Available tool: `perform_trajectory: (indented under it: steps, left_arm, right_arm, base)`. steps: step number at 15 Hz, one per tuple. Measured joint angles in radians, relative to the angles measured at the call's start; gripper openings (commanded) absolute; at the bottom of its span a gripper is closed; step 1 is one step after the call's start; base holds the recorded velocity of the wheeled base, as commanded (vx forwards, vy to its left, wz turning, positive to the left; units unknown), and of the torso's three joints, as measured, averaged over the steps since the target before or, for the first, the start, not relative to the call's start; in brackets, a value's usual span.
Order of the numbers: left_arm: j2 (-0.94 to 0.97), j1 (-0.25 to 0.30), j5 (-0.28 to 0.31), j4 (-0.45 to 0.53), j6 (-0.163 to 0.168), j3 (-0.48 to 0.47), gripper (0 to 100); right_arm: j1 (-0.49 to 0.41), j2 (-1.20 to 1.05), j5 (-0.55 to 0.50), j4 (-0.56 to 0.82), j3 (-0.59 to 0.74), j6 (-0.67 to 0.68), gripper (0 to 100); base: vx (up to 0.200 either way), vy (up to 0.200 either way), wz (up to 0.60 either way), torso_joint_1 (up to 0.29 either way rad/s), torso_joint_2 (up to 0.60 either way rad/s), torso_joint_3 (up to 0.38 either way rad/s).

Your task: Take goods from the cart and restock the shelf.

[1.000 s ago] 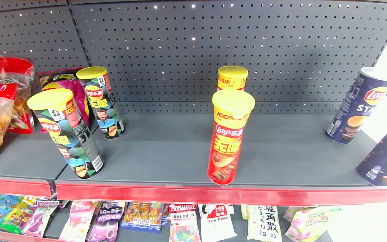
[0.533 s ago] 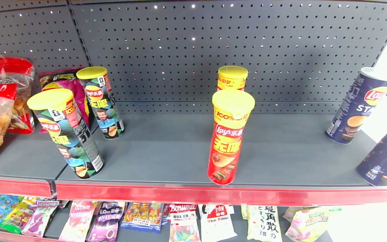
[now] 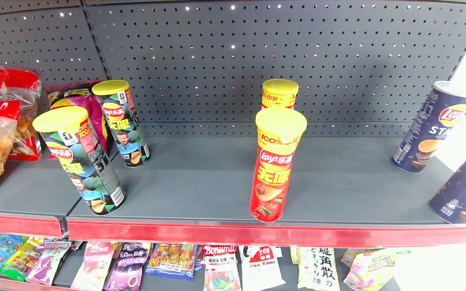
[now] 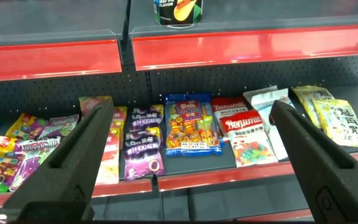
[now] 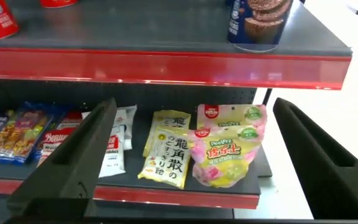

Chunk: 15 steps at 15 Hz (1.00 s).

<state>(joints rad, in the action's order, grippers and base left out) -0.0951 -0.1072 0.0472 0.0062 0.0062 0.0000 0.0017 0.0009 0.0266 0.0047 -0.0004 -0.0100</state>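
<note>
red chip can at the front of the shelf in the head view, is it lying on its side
No, the red chip can stands upright on the shelf, close to the red front edge.

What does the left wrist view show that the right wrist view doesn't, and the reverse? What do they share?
Left wrist, not right: the left hand, open, facing a blue bag and purple bags, with a can base on the shelf above.
Right wrist, not left: the right hand, open, facing a pink bag, with a dark can above.
Both: the red shelf edge, and the yellow bags and white bag on the lower shelf.
</note>
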Motion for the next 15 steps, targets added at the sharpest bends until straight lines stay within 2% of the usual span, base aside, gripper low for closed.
perform_trajectory:
  steps: [15]
  left_arm:
    - [0.000, 0.000, 0.000, 0.000, 0.000, 0.000, 100]
  right_arm:
    - [0.000, -0.002, -0.011, 0.000, 0.000, 0.001, 100]
  base:
    - [0.000, 0.000, 0.00, 0.000, 0.00, 0.000]
